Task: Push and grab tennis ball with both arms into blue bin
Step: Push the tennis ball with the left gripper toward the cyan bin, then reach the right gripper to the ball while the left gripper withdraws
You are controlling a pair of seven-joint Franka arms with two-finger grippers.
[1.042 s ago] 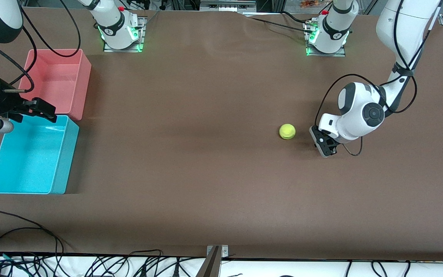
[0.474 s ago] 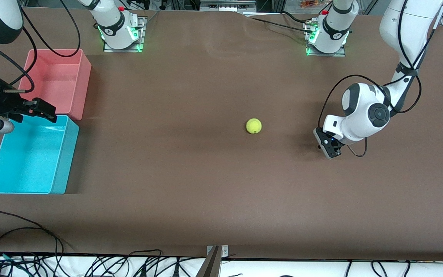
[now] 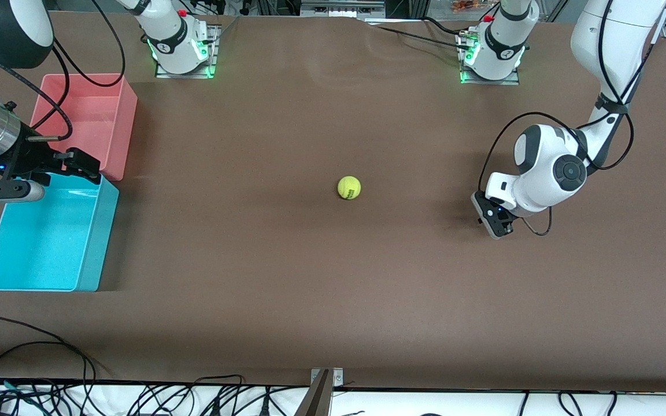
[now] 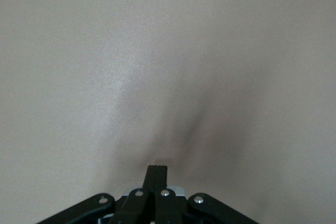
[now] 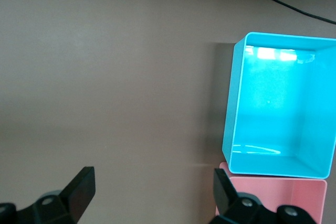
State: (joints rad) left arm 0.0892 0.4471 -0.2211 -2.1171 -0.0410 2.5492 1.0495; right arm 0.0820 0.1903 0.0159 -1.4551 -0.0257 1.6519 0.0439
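From the high front camera I see the small fuzzy yellow-green tennis ball [image 3: 349,188] alone near the middle of the frame on the brown matte table [image 3: 310,277], well apart from both arms. My left gripper [image 3: 495,218], at the frame's right, sits low over the table with its fingers pressed shut, a posture I judge suits shoving rather than grasping. My right gripper [image 3: 55,167], at the frame's left edge, hovers over the corner of the bright cyan-blue rectangular plastic bin [image 3: 87,254] with its jaws spread wide and empty, placed, I would say, to receive the ball. A same-sized pink plastic tub [image 3: 122,115] touches the blue bin's upper end; black cables [image 3: 32,358] trail along the bottom. In the left wrist view, the closed fingertips [image 4: 156,174] point at bare, softly shadowed tabletop. In the right wrist view, two parted fingers [image 5: 79,187] frame the table at lower frame, the blue bin at right standing empty.
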